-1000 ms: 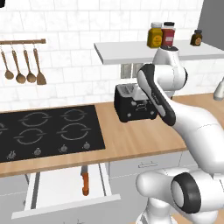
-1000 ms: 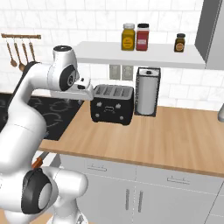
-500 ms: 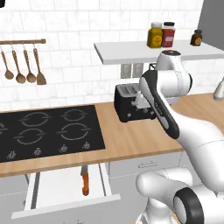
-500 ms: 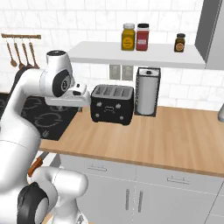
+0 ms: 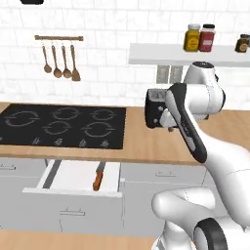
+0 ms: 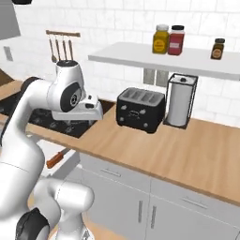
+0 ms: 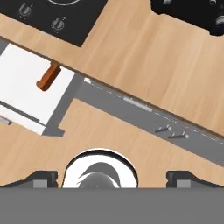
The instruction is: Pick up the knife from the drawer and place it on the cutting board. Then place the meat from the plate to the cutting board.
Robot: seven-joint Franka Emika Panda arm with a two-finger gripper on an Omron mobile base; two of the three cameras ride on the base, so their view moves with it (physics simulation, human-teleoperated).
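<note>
The knife [image 5: 97, 180] lies in the open drawer [image 5: 73, 176], orange-brown handle toward the front; its handle also shows in the hand view [image 7: 48, 76] and past the arm in the right base view [image 6: 55, 159]. My gripper [image 7: 112, 178] is open and empty, its fingertips [image 7: 41, 179] wide apart. It hangs over the floor in front of the counter, pointing down [image 5: 166, 124] [image 6: 79, 117], well to the right of the drawer [image 7: 26, 87] and above it. The cutting board, the plate and the meat are out of view.
A black toaster [image 6: 140, 110] stands at the back of the counter beside a paper towel holder [image 6: 180, 101]. A black stove top [image 5: 63, 124] lies left of it, above the drawer. Jars [image 5: 200, 38] sit on a wall shelf; utensils [image 5: 61, 61] hang on a rail.
The whole scene has slid to the right in both base views, so the base has turned left. The hand has come lower. The knife lies as before.
</note>
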